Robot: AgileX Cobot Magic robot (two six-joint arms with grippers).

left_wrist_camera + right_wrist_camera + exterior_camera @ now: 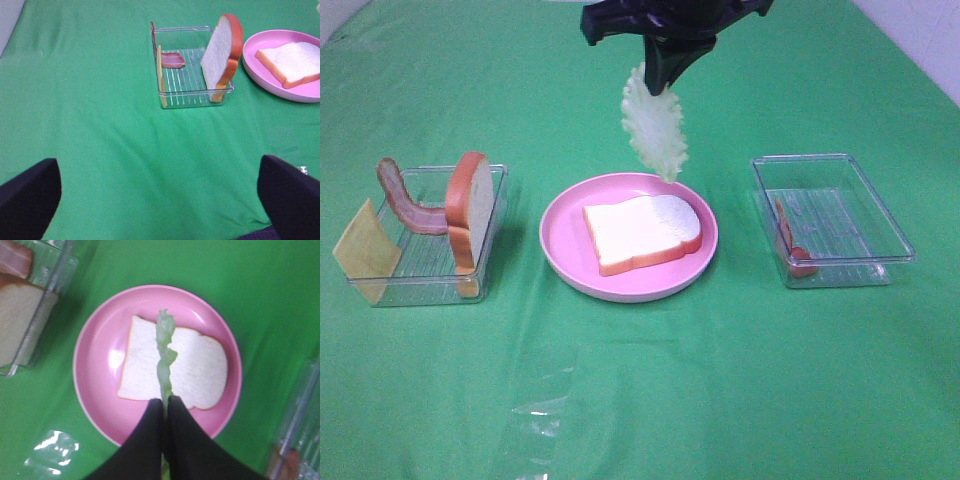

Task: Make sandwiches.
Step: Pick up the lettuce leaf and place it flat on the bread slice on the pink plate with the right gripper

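A white bread slice point(642, 232) with orange-brown crust lies flat on the pink plate point(560, 245). Above the plate's far side my right gripper point(661, 82) is shut on a pale green lettuce leaf point(655, 125), which hangs down over the bread. From the right wrist, the lettuce point(165, 347) dangles edge-on from the shut gripper point(165, 402), over the bread point(195, 370). My left gripper point(160, 200) stands open and empty over bare cloth, short of the left tray point(192, 95), which holds an upright bread slice point(222, 50).
The left clear tray point(380, 290) holds a curved bacon strip point(405, 200), an upright bread slice point(470, 210) and a yellow cheese square point(365, 250). The right clear tray point(865, 215) holds one bacon strip point(790, 240). A scrap of clear plastic point(545, 410) lies on the green cloth in front.
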